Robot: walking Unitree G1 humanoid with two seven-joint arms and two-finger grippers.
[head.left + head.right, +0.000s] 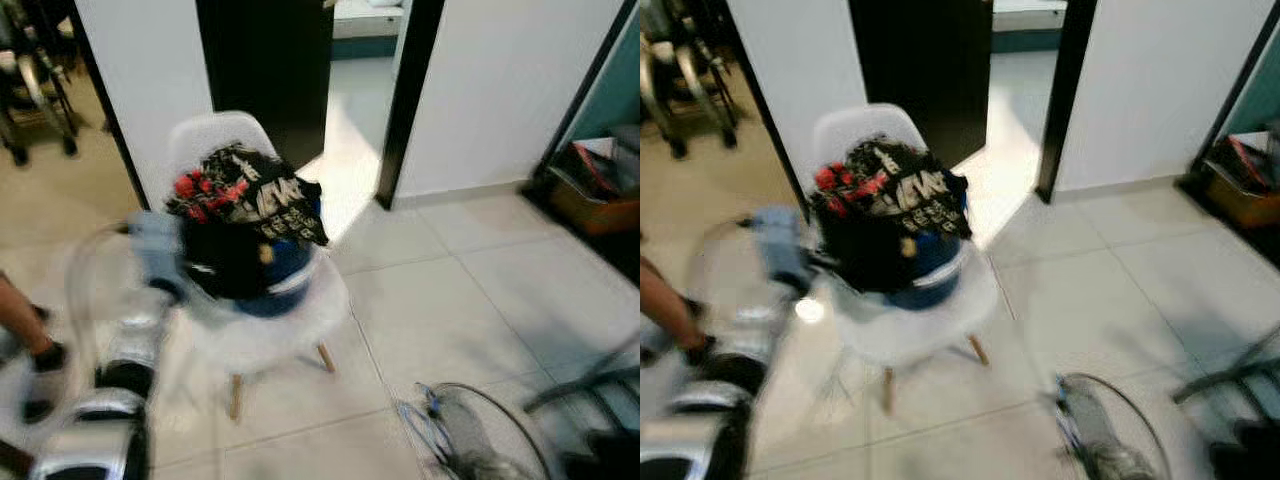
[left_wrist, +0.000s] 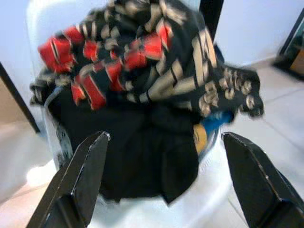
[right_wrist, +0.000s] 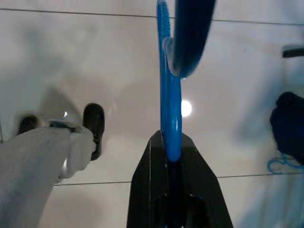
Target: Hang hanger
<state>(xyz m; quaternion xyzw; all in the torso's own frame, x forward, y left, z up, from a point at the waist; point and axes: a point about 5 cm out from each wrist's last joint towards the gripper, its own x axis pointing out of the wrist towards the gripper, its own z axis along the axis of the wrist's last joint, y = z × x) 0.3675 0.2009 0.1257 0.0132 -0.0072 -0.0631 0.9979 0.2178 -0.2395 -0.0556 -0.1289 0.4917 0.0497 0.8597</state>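
The right gripper [image 3: 172,159] is closed on a blue hanger [image 3: 170,95], its two black fingers pinched tight on the plastic, which runs straight out from the fingertips and curves over at the far end. Past it lie pale floor tiles [image 3: 118,57] with a bright spot of reflected light, a person's light-clad leg [image 3: 33,156] and dark shoes [image 3: 94,123], and a dark bundle [image 3: 289,126] with a loop of blue beside it at the edge of that wrist view.

The left gripper [image 2: 164,180] is wide open, one black finger [image 2: 80,180] on each side of the view and nothing between them. It points at a heap of clothes [image 2: 142,90] (black cloth with red and tan print on top, plain black below, a bit of blue and yellow showing through). The heap fills a blue basket [image 1: 275,285] that sits on the seat of a white moulded chair [image 1: 215,135] with wooden legs.

From the head camera, the left arm [image 1: 130,350] reaches up from the lower left toward the chair, much blurred. A person's leg and dark shoe [image 1: 35,365] are at the left edge. Low on the right is the blurred right gripper with the blue hanger [image 1: 470,430]. Behind the chair a dark doorway [image 1: 270,60] opens between white walls [image 1: 500,90], and a cardboard box [image 1: 590,200] sits in the far right corner
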